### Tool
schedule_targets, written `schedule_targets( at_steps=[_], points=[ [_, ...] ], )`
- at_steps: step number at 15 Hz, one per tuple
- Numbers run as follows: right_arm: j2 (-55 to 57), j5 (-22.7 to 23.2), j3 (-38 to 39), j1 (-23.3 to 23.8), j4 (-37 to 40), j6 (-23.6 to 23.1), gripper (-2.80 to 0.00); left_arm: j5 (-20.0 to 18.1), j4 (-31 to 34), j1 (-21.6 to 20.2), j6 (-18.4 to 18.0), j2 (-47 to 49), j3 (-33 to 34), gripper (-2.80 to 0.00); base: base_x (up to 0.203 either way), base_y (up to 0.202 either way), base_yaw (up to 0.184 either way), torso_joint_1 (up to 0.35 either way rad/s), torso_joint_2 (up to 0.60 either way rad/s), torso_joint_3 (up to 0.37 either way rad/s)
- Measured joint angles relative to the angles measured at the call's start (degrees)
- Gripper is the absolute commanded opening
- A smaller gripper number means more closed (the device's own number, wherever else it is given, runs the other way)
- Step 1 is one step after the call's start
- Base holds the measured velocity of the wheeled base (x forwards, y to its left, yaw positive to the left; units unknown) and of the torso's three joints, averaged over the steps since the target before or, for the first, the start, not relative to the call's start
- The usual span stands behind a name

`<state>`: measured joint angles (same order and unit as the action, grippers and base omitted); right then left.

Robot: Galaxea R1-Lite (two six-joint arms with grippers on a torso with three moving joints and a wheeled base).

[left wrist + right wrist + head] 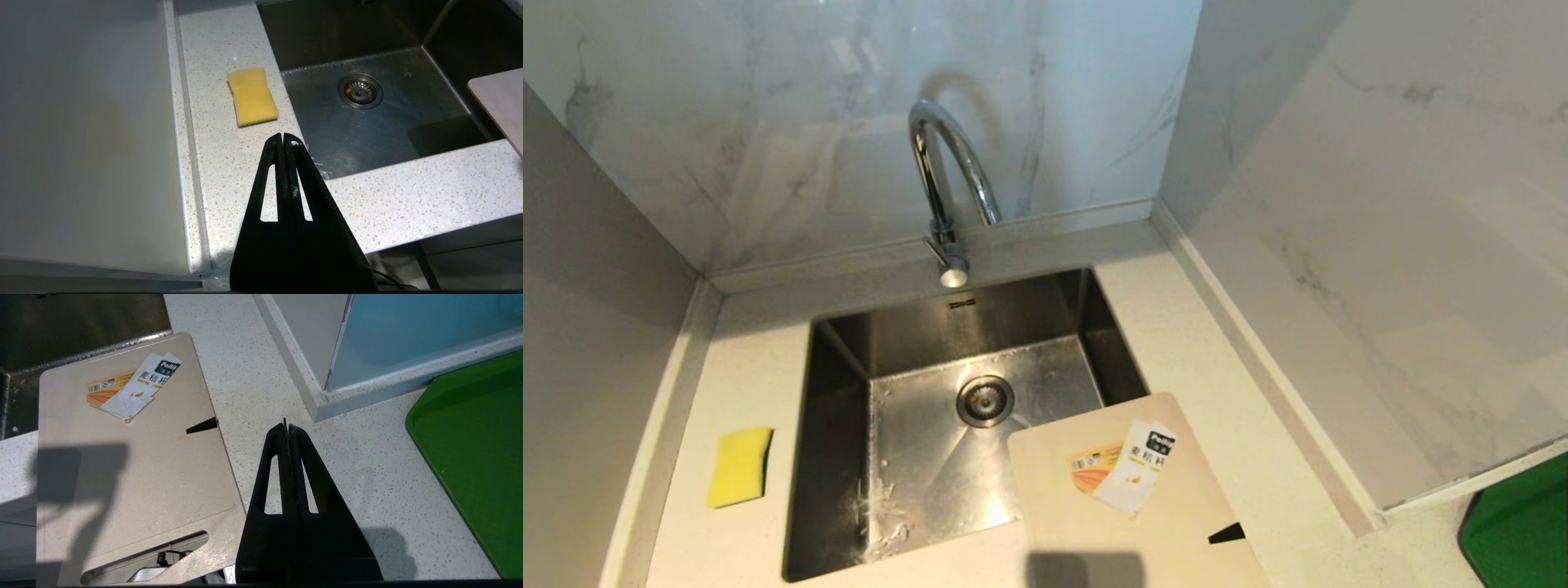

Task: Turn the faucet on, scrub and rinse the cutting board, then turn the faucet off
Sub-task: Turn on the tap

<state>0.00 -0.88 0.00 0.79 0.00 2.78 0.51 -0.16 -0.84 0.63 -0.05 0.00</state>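
Note:
The chrome gooseneck faucet (943,175) stands behind the steel sink (837,457), its small lever (947,265) pointing toward me; no water runs. The pale beige cutting board (1131,506) with its white-and-orange label (1127,469) lies on the counter at the sink's front right, one corner hanging over the basin. Neither arm shows in the head view. My left gripper (283,139) hovers shut and empty above the counter near the sink's front left corner. My right gripper (286,428) is shut and empty over bare counter just beside the cutting board (122,465).
A yellow sponge (739,465) lies on the counter left of the sink, also seen as the sponge (252,96) ahead of the left gripper. A dark green mat (1519,531) sits at the far right. Marble walls close in the back and right; a grey panel (596,343) stands left.

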Motion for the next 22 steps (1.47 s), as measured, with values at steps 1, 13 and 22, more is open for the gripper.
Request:
schedule_targets(
  at_steps=[1, 13, 22],
  points=[
    [0.0, 0.0, 0.0, 0.0, 0.0, 0.0, -2.80, 0.0, 0.0, 0.0, 0.0, 0.0, 0.0, -2.80, 0.000, 0.000, 0.000, 0.000, 0.00, 0.000],
    [0.0, 0.0, 0.0, 0.0, 0.0, 0.0, -2.80, -3.0, 1.1, 0.0, -2.4, 3.8, -5.6, -2.80, 0.000, 0.000, 0.000, 0.000, 0.00, 0.000],
    [0.0, 0.0, 0.0, 0.0, 0.0, 0.0, -2.80, -18.2, 0.9, 0.0, -13.5, 36.5, -27.0, -2.80, 0.000, 0.000, 0.000, 0.000, 0.00, 0.000]
  ],
)
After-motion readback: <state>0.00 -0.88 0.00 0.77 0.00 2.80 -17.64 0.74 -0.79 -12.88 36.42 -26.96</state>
